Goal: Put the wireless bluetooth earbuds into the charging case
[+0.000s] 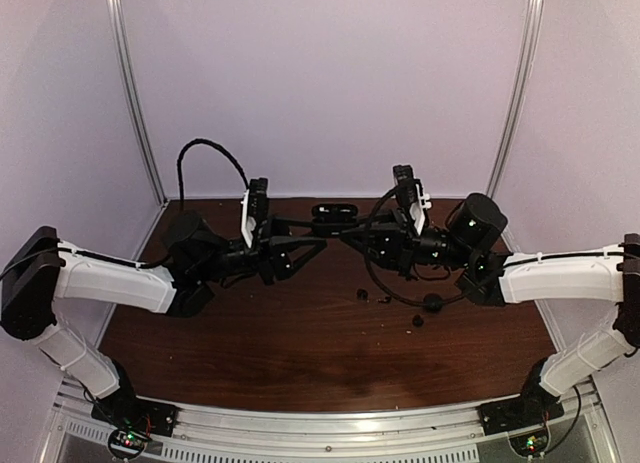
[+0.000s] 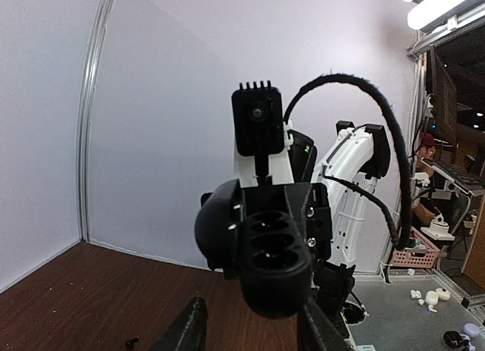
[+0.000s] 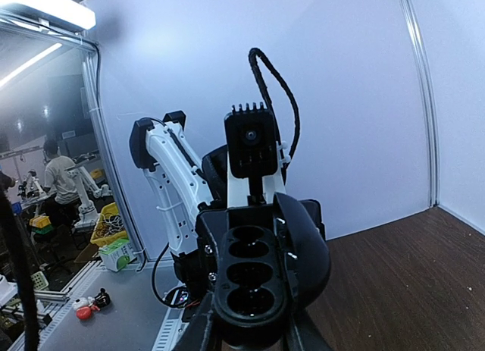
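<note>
The small, black, rounded pebble-shaped charging case (image 1: 417, 320) is held open in the air between the two grippers. Its long axis runs left to right and its hollows face up. Two tiny black rounded earbuds lie loose on the dark brown wooden surface, right of centre, apart from it. Above the surface, the left gripper (image 1: 318, 244) and right gripper (image 1: 348, 235) face each other with tips close together. Each has its fingers parted and the charging case is held at their tips.
</note>
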{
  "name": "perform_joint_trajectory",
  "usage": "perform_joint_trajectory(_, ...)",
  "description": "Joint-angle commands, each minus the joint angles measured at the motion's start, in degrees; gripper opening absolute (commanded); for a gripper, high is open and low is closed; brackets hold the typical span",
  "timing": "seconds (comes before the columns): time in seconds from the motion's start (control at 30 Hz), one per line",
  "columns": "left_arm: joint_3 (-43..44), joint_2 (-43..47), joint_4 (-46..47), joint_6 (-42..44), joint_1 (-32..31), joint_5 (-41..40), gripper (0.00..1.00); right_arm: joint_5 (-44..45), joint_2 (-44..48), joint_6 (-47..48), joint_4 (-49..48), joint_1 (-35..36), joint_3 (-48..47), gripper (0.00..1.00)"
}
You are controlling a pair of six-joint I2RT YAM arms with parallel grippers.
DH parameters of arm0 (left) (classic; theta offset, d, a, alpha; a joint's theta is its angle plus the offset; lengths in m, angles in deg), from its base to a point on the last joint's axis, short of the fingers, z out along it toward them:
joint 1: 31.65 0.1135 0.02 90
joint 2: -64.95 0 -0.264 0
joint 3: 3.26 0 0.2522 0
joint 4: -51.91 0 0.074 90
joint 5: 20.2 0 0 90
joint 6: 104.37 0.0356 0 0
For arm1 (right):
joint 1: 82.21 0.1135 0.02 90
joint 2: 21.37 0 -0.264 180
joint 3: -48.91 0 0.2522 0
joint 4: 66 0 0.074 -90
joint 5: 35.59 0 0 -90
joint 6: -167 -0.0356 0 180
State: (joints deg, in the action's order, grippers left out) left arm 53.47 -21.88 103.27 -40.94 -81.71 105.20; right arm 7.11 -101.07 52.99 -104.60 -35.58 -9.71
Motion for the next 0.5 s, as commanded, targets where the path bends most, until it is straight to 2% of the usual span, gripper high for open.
perform_joint_trajectory(0.0,1.4,-0.6,4.0,-0.9,-0.5,-1.9,0.42,1.3,-1.1,-0.8,-3.6,1.0,-1.5,0.00)
perform_joint_trajectory(0.47,3.5,-2.5,5.9,-1.6,-1.5,-2.0,0.33,5.1,-1.4,-0.6,-5.0,2.1,-0.6,0.00)
